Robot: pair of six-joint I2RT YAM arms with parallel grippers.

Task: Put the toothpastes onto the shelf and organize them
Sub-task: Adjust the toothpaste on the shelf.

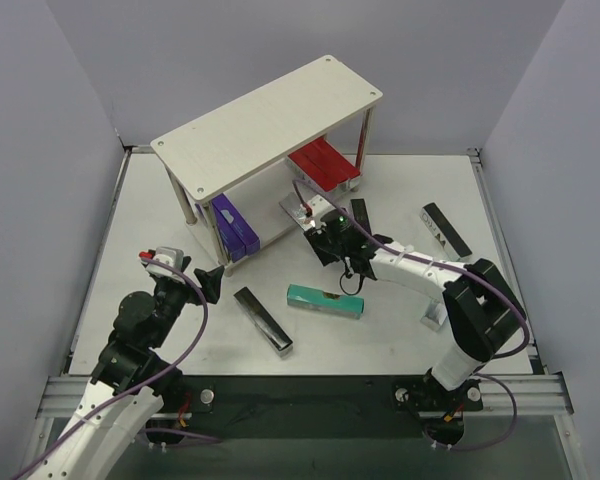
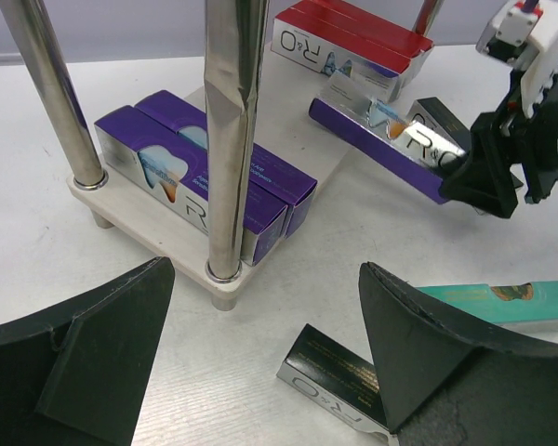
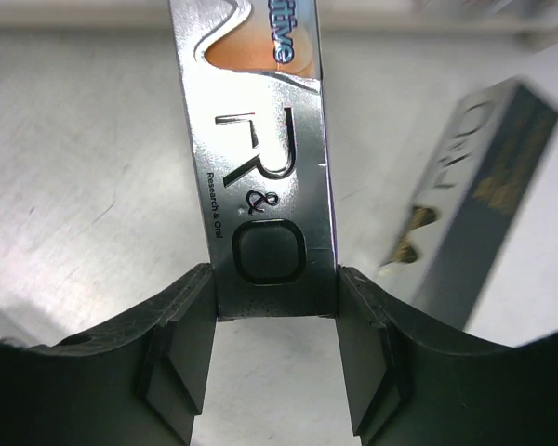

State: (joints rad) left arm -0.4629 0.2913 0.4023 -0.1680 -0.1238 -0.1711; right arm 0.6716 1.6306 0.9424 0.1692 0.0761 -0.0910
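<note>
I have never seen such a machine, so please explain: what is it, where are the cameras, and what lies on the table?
These are two robot arms, each with a two-finger gripper. One picture looks down from above; two come from wrist cameras. The right gripper clamps a purple carton of toothpaste close to the shelf. The left gripper is open and empty. Other purple cartons and red cartons lie on its lower board; a teal carton and three black cartons lie on the table.
</note>
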